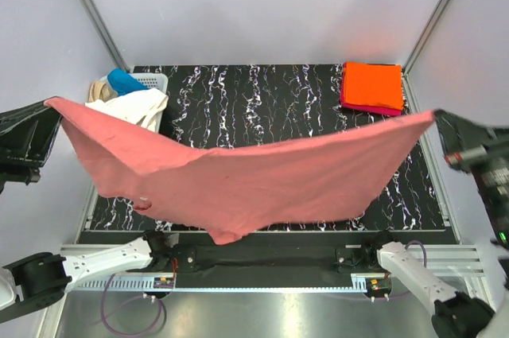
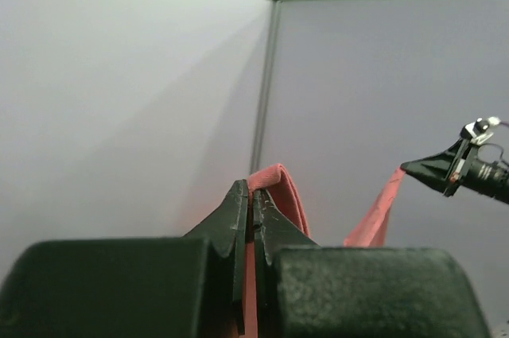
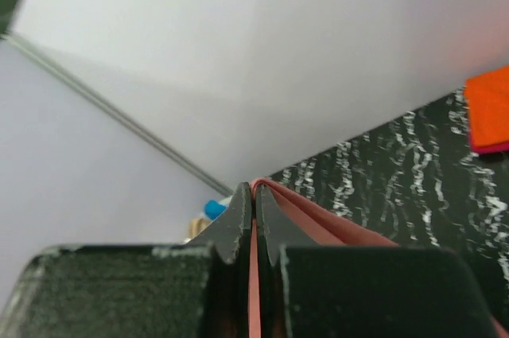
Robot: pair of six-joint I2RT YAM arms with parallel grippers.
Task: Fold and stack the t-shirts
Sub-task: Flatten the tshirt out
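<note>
Two end effectors (image 2: 251, 192) (image 3: 254, 188) pinching pink t-shirt (image 1: 238, 179) edge, cloth hanging above table (image 1: 262, 103)

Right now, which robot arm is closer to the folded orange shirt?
Right. The right fingers hold a corner of the pink shirt close to the orange shirt; the left fingers are across the table, by the basket.

Bright, even overhead light; faint shadows; soft blur on near jaws.

The left arm (image 1: 103, 258) and right arm (image 1: 409, 270) show white links, black joints. A purple cable (image 1: 102, 312) loops beside the left arm
</note>
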